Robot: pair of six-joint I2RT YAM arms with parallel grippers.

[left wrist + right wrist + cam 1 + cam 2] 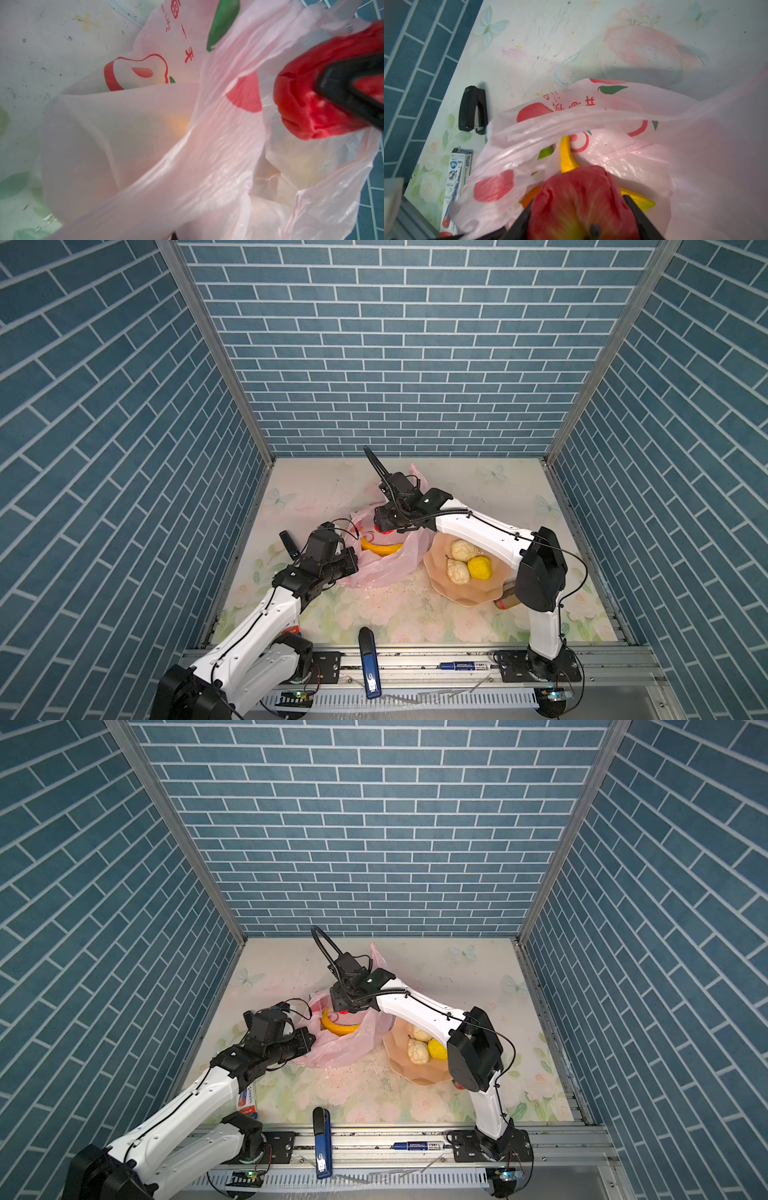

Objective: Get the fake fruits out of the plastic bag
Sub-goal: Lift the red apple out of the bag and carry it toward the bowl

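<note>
Seen from above, a translucent pink plastic bag (386,568) with red printed marks lies open on a floral table, a little left of centre. The right gripper (582,209) reaches across to the bag's 12 o'clock edge, its jaws set partly apart and clamped on either side of a knobbly red fruit (583,197); in both top views only a sliver of red shows beneath it. Directly under the red fruit, inside the bag's mouth, lies a yellow banana (380,548), with a green fruit (545,153) and an orange fruit (531,195) partly hidden by the film. The left gripper (351,563) is closed at the bag's 9 o'clock rim, pink film bunched towards it. At the bag's 3 o'clock, touching it, a peach scalloped plate (469,597) holds two cream balls (464,549) and a yellow ball (480,567)
</note>
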